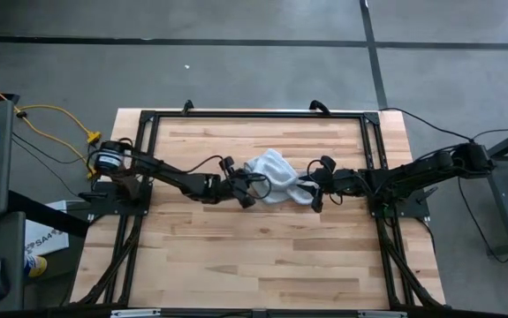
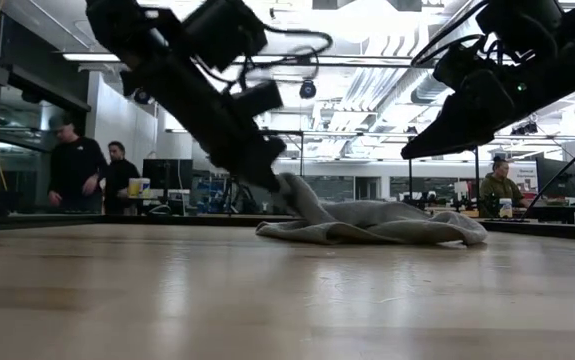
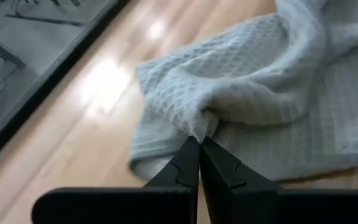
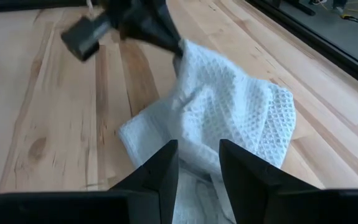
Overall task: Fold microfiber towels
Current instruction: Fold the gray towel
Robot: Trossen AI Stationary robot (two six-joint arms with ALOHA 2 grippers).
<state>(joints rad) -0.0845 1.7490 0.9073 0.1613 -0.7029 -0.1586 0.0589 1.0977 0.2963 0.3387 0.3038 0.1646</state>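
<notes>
Pinching a raised fold of the microfiber towel (image 3: 241,93), the left gripper (image 3: 199,146) has its 2 fingers shut tight on the cloth, the tips meeting with a tuft of fabric caught between them. In the low view that fold is drawn up into a small peak at the towel's left end while the rest of the cloth sags onto the bench (image 1: 254,256).

The towel lies crumpled near the middle of the bench, between the 2 arms, bunched and overlapping itself, with no flat square visible. The right gripper (image 4: 198,163) hangs just above the towel's opposite side, fingers parted, with the cloth showing through the gap between them; nothing is held there as far as the right wrist view shows.

Judging by how the cloth lies, folding has barely started: no clean edge is aligned, no crease is laid. The towel probably needs to be spread flat first, then folded over, so nearly all of the work remains.
</notes>
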